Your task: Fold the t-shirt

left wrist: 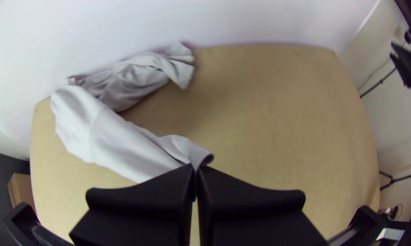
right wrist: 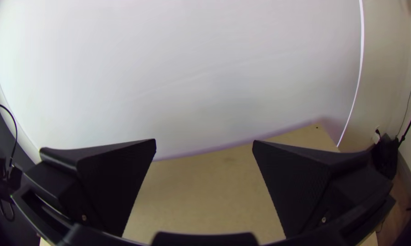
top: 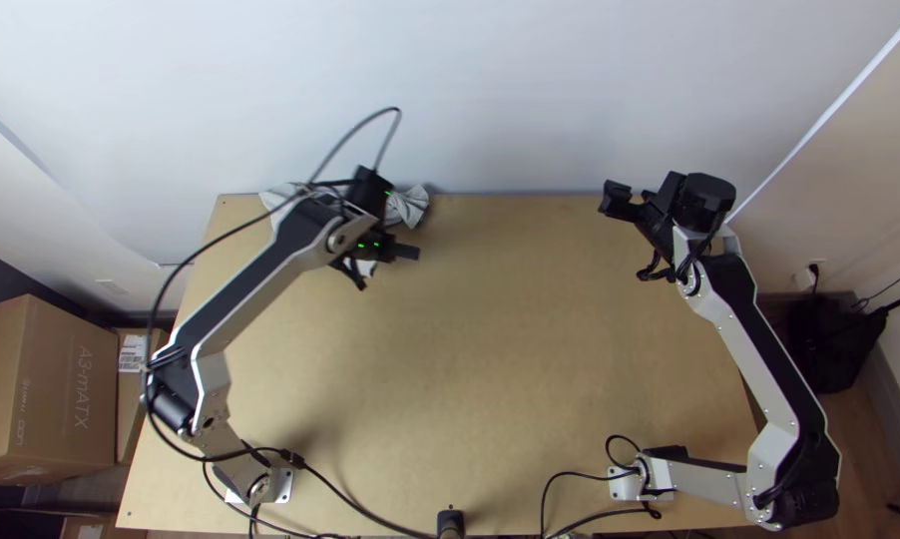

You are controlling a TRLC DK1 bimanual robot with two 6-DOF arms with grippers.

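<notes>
At the table's far left in the top view, my left gripper [top: 406, 252] is over the grey t-shirt [top: 407, 207], which is partly hidden beneath the arm. In the left wrist view the t-shirt [left wrist: 119, 141] lies bunched along the far edge, with a smoother light stretch leading to my left gripper [left wrist: 196, 171], whose fingers are shut on its end. My right gripper [top: 610, 197] is above the far right part of the table, away from the cloth. Its wide fingers stand well apart in the right wrist view, the right gripper [right wrist: 204, 148] holding nothing.
The light wooden table [top: 510, 369] has bare wood between the two arms. A white wall [top: 530, 90] rises right behind its far edge. Cables [top: 370, 511] run along the near edge, and cardboard boxes [top: 56, 389] stand on the left beside the table.
</notes>
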